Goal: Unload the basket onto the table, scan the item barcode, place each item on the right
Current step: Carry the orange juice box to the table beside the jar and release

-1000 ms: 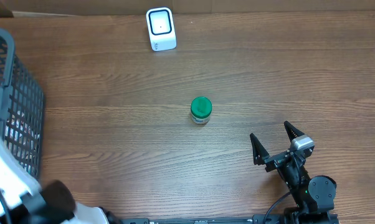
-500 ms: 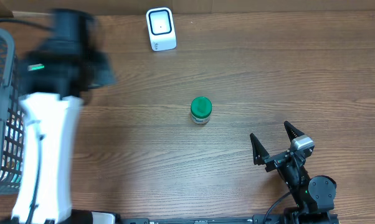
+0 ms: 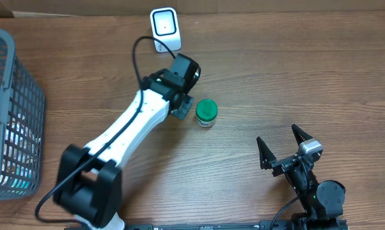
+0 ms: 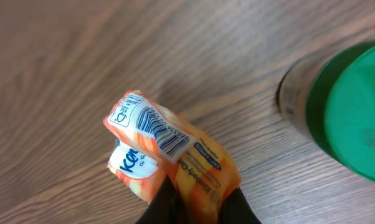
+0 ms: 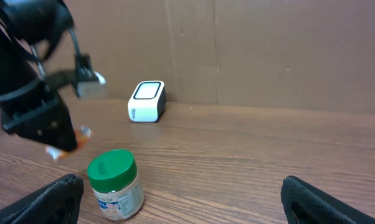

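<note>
Beside the green-lidded jar (image 3: 206,113), mid-table, short of the scanner (image 3: 165,29): orange packet (image 4: 166,146) held off the wood. Risks: packet is pinched at one end only and may slip or twist, so the barcode misses the scanner window; a sideways sweep could clip the jar. Left gripper (image 4: 199,202) clamped tight on packet, barcode at free end. Right gripper (image 3: 282,145) spread wide, empty, well apart

Brown wood-grain table (image 3: 307,76) under soft, even light, a plain brown cardboard wall (image 5: 287,50) standing along its far edge, and a grey mesh basket (image 3: 13,115) sitting at its left end.
</note>
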{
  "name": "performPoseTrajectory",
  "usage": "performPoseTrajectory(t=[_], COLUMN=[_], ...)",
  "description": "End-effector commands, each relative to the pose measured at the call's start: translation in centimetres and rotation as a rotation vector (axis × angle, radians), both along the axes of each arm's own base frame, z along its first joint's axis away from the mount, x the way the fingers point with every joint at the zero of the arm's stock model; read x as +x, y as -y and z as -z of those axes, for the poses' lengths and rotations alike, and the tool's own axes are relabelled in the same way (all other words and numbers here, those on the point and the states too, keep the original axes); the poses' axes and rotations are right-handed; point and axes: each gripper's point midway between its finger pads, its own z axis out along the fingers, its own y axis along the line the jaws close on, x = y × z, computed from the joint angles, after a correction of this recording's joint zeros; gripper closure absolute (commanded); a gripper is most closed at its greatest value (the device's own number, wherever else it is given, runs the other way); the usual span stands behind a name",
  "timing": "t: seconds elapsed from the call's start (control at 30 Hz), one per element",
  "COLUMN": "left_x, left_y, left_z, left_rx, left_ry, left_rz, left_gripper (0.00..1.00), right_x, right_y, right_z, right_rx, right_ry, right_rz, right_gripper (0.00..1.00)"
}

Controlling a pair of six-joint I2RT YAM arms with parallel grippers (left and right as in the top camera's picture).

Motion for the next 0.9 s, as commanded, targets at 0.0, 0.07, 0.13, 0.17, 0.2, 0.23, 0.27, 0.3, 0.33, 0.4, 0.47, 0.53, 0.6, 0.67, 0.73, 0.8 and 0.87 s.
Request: performPoseTrajectory(t=[0.0, 0.07, 0.13, 0.17, 0.2, 0.23, 0.27, 0.3, 0.33, 0.4, 0.47, 0.53, 0.6, 0.67, 0.73, 0.8, 0.87], left_x=[-0.8, -1.2, -1.4, -1.3, -1.2, -1.1, -0.9, -0.7, -0.4, 0.3, 1.0, 2.0, 2.2, 2.2, 1.8, 1.1, -0.1], left_y=[0.6, 1.1, 1.5, 1.6, 1.6, 1.5, 1.5, 1.4, 1.2, 0.7, -0.3, -2.9, -5.2, -7.9, -11.1, -14.9, -19.0], left_z=[2.5, 2.8, 2.8, 2.7, 2.3, 1.9, 1.2, 0.6, -0.3, -2.6, -5.2, -9.9, -13.1, -16.0, -18.8, -21.6, -24.1], left_rx=[0.012, -0.012, -0.037, -0.042, -0.043, -0.044, -0.049, -0.052, -0.056, -0.071, -0.088, -0.128, -0.161, -0.191, -0.225, -0.262, -0.291], left_ry=[-0.078, -0.100, -0.111, -0.109, -0.109, -0.109, -0.105, -0.102, -0.098, -0.081, -0.055, -0.014, 0.016, 0.054, 0.101, 0.169, 0.248], left_rz=[0.073, 0.082, 0.089, 0.083, 0.073, 0.066, 0.057, 0.048, 0.035, -0.001, -0.064, -0.216, -0.317, -0.419, -0.545, -0.672, -0.789], left_gripper=[0.96, 0.96, 0.88, 0.76, 0.62, 0.55, 0.50, 0.40, 0.35, 0.34, 0.36, 0.40, 0.43, 0.46, 0.50, 0.51, 0.51], right_x=[0.0, 0.0, 0.0, 0.0, 0.0, 0.0, 0.0, 0.0, 0.0, 0.0, 0.0, 0.0, 0.0, 0.0, 0.0, 0.0, 0.0], right_y=[-0.1, -0.1, -0.1, -0.1, -0.1, -0.1, -0.1, -0.1, -0.1, -0.1, -0.1, -0.1, -0.1, -0.1, -0.1, -0.1, -0.1], right_z=[0.2, 0.2, 0.2, 0.2, 0.2, 0.2, 0.2, 0.2, 0.2, 0.2, 0.2, 0.2, 0.2, 0.2, 0.2, 0.2, 0.2], right_rx=[0.003, 0.003, 0.003, 0.003, 0.003, 0.003, 0.003, 0.003, 0.003, 0.003, 0.003, 0.003, 0.003, 0.003, 0.003, 0.003, 0.003], right_ry=[0.004, 0.004, 0.004, 0.004, 0.004, 0.004, 0.004, 0.004, 0.004, 0.004, 0.004, 0.004, 0.004, 0.004, 0.004, 0.004, 0.004], right_rz=[-0.004, -0.004, -0.004, -0.004, -0.004, -0.004, -0.004, -0.004, -0.004, -0.004, -0.004, -0.004, -0.004, -0.004, -0.004, -0.004, -0.004], right_gripper=[0.00, 0.00, 0.00, 0.00, 0.00, 0.00, 0.00, 0.00, 0.00, 0.00, 0.00, 0.00, 0.00, 0.00, 0.00, 0.00, 0.00])
